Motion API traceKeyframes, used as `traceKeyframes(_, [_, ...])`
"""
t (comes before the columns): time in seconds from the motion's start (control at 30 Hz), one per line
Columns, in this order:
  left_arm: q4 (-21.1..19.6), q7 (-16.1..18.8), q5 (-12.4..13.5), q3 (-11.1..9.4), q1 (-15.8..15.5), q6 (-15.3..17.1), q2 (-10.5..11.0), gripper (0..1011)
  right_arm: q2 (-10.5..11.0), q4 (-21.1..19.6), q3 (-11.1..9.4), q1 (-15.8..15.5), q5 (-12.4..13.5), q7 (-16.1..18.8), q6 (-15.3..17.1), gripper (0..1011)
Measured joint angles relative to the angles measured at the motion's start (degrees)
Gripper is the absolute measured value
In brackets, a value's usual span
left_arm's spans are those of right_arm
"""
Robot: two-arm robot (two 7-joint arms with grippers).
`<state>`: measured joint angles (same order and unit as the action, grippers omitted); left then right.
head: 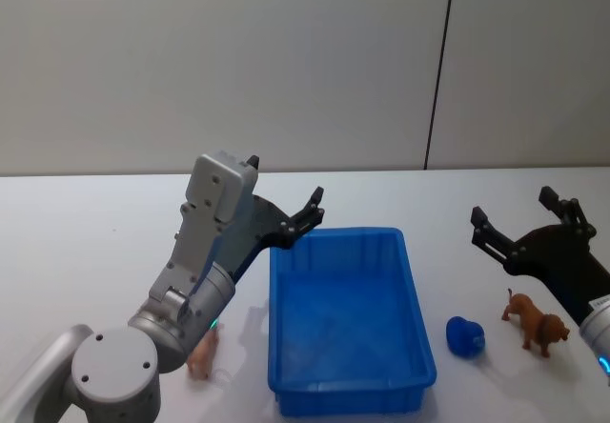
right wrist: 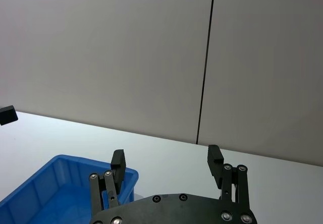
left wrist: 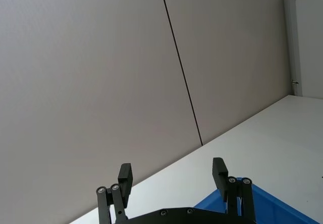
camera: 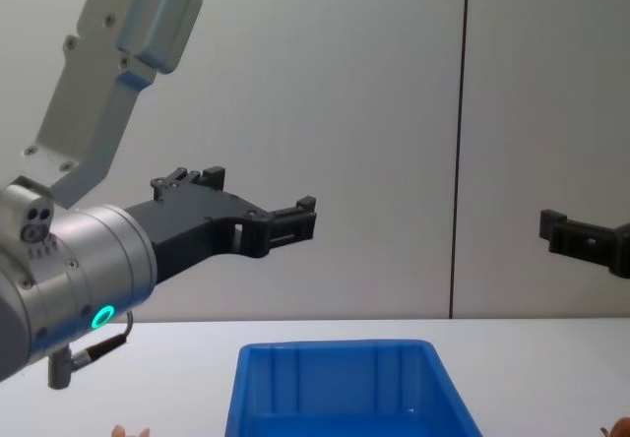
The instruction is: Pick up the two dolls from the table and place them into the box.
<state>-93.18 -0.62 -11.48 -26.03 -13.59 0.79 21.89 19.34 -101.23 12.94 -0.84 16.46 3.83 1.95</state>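
Both grippers hung in the air, empty, fingers spread wide. The left gripper (head: 303, 219) was over the far-left corner of the box (head: 349, 396), and the right gripper (head: 519, 221) was raised well right of the box. Nothing was seen inside the box. The pink doll (head: 202, 353) lay on the table (head: 76, 251) just left of the box, near its front corner. The brown doll (head: 537, 322) stood to the right of the box, with a small blue object (head: 465, 335) between the two. Judged step: the first reach, no doll gripped yet. To do it well, each arm should take the doll on its own side of the box. It should come down from above with fingers straddling the body, stay clear of the box rim and, on the right, leave the blue object alone. The left forearm covered part of the pink doll in the head view, so its pose was uncertain. The chest view cut both dolls off at its lower edge. What the blue object was could not be made out.
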Motion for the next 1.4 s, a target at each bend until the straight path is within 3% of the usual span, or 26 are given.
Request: traceKeyframes(1.4, [0.0, 0.0, 0.0, 0.0, 0.0, 0.0, 0.0, 1003, 0.0, 0.0, 0.0, 0.0, 0.0, 0.0, 0.0, 1001])
